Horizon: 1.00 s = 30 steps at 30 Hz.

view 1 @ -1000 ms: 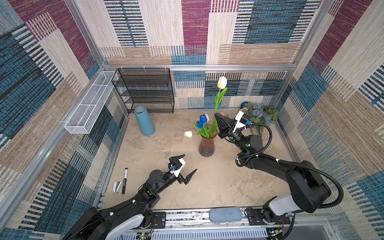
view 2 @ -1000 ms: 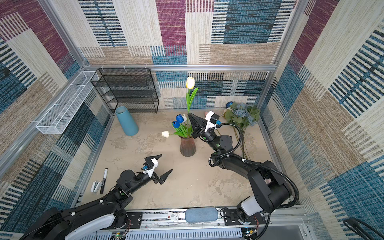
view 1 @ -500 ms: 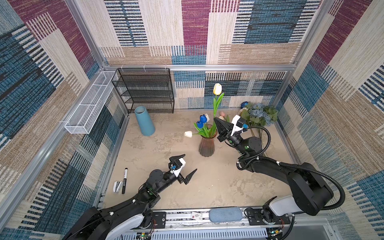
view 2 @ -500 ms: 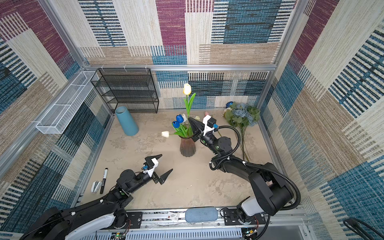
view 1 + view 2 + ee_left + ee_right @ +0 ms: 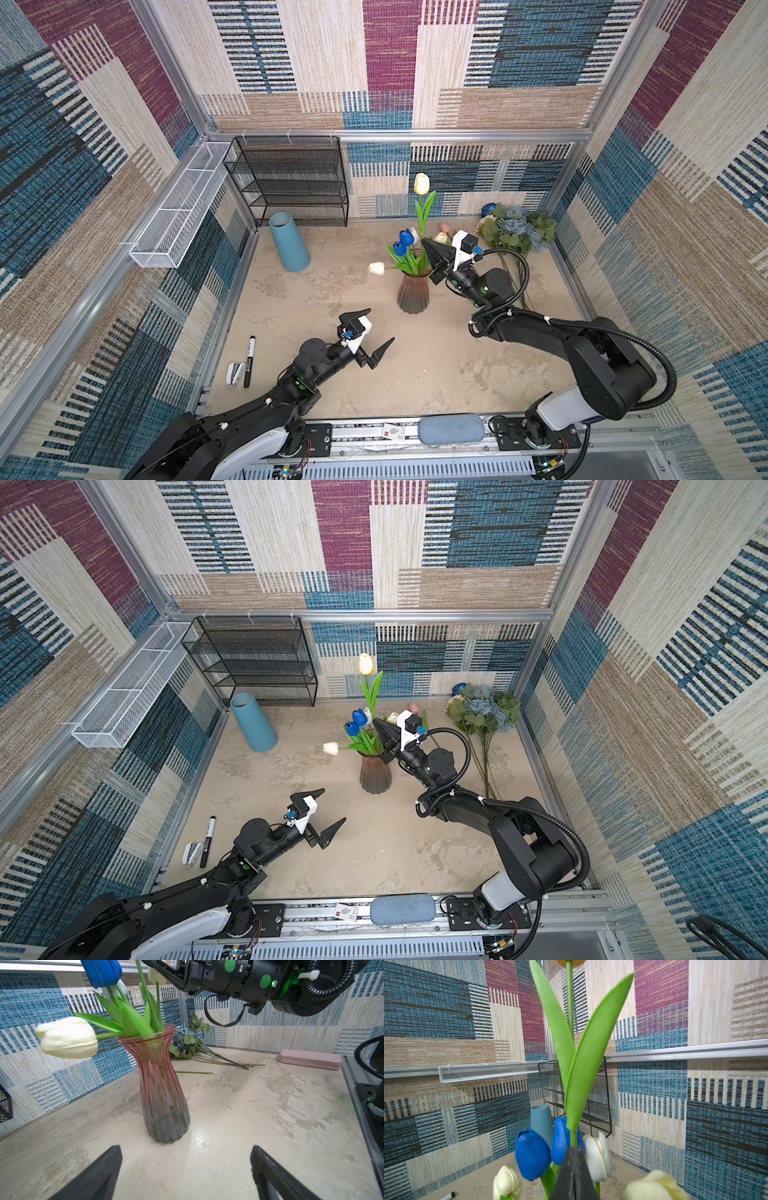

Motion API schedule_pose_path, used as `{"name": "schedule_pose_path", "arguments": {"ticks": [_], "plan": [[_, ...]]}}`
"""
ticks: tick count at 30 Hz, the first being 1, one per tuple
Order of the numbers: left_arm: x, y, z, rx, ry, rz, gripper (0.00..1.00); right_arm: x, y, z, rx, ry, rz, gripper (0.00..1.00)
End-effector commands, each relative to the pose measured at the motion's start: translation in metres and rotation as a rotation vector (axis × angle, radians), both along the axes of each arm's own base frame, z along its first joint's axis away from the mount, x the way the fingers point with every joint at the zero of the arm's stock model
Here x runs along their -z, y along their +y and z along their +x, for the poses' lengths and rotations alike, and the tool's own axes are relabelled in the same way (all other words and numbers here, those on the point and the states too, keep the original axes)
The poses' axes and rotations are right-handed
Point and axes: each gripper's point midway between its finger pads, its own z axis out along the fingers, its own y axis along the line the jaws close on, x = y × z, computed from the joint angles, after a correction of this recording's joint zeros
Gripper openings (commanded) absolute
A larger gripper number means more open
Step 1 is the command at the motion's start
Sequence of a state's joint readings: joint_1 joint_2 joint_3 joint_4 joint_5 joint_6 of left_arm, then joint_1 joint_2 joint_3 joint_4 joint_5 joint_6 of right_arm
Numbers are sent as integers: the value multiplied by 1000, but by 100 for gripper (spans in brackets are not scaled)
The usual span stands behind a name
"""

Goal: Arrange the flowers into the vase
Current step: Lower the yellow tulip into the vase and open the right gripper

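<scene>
My right hand (image 5: 432, 249) pinches the yellow tulip (image 5: 421, 183) at the vase (image 5: 412, 293); left hand (image 5: 380, 324) spread. Released shallow, it may topple toward twelve o'clock.

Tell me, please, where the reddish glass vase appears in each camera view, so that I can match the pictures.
Top view: vase just right of and below centre.
Top view: vase just below centre.
Left wrist: centre, upright, seen from the side.
Right wrist: not in it; the right tool grips the yellow tulip there.
Shared landmark: the blue tulips, in all four.
</scene>
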<state>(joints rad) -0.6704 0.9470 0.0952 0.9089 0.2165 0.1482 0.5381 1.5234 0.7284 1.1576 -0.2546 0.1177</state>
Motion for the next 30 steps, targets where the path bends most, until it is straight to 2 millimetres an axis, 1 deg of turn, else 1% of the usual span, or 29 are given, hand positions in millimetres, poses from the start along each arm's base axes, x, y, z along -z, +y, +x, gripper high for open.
{"name": "schedule_pose_path", "arguments": {"ticks": [1, 2, 4, 8, 11, 16, 23, 25, 27, 30], "plan": [[-7, -2, 0, 9, -36, 2, 99, -1, 3, 0, 4, -20, -33, 25], [-7, -2, 0, 8, -36, 2, 99, -1, 2, 0, 11, -19, -36, 29], [-7, -2, 0, 8, -37, 2, 99, -3, 0, 1, 27, -21, -38, 31], [-6, -3, 0, 14, -33, 2, 99, -9, -5, 2, 54, -25, -33, 45], [-7, -2, 0, 14, -34, 1, 99, -17, -8, -1, 61, -37, -23, 50], [-7, -2, -1, 12, -36, 0, 99, -35, -13, -8, 69, -62, -5, 52], [-14, 1, -5, 13, -47, -15, 99, -56, -19, -17, 73, -105, 18, 55], [-17, 4, -4, -5, -63, -28, 99, -59, -25, -22, 88, -122, 35, 55], [-22, 7, -7, -6, -93, -58, 99, -61, -32, -28, 109, -138, 50, 55], [-29, 9, -8, -13, -117, -72, 99, -66, -45, -33, 164, -152, 50, 60]]}}
